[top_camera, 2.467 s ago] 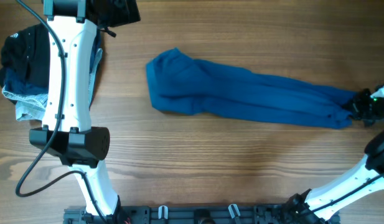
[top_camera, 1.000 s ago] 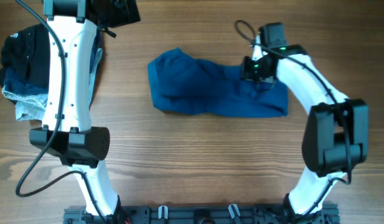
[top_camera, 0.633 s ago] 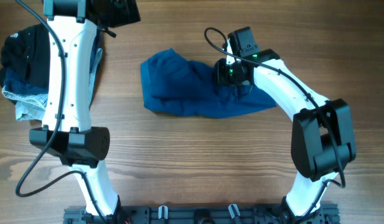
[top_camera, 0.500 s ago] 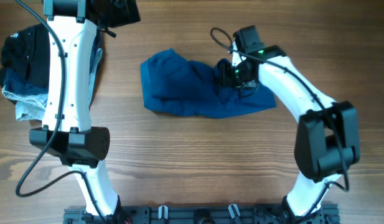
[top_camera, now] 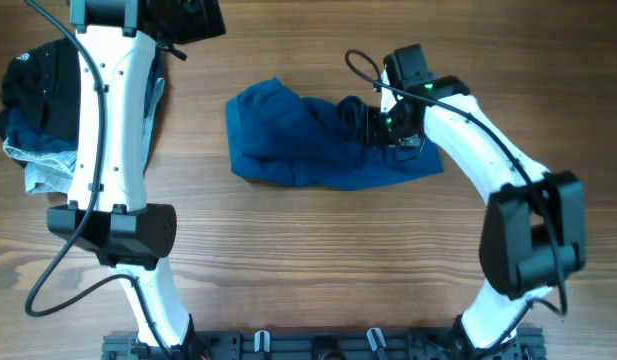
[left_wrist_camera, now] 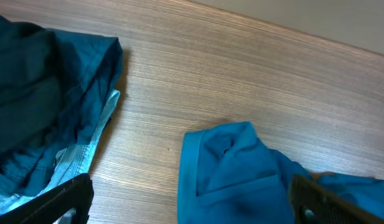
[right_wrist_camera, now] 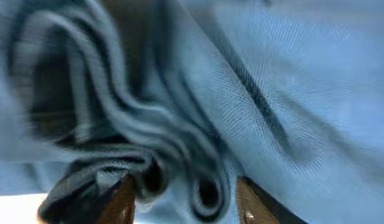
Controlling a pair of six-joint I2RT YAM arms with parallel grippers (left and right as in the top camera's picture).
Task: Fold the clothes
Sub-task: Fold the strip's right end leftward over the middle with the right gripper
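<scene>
Wood-grain table [top_camera: 308,285] is carrying everything. The clothes [top_camera: 288,145], which were lying stretched long toward the right edge a moment ago, are now sitting as a shorter heap. The right fingers [top_camera: 376,124] have been carrying the far end across and laying it over the middle (one rough fold, then). Those fingers, pinched together a second ago, are now standing apart, with loose ridges of blue cloth bunching between and just beneath them; nothing is looking clamped. By my reckoning the first fold is going down untidily, so smoothing and another fold are waiting. The left fingers [left_wrist_camera: 67,199] are hanging wide apart, holding nothing, with a corner of the clothes lying ahead of them. Off to their left, a black garment [top_camera: 33,85] and jeans [top_camera: 43,170] are piling up beside the left arm [top_camera: 108,130], lying well apart from the clothes. Nothing seems to be blocking the next fold (only wrinkles).
</scene>
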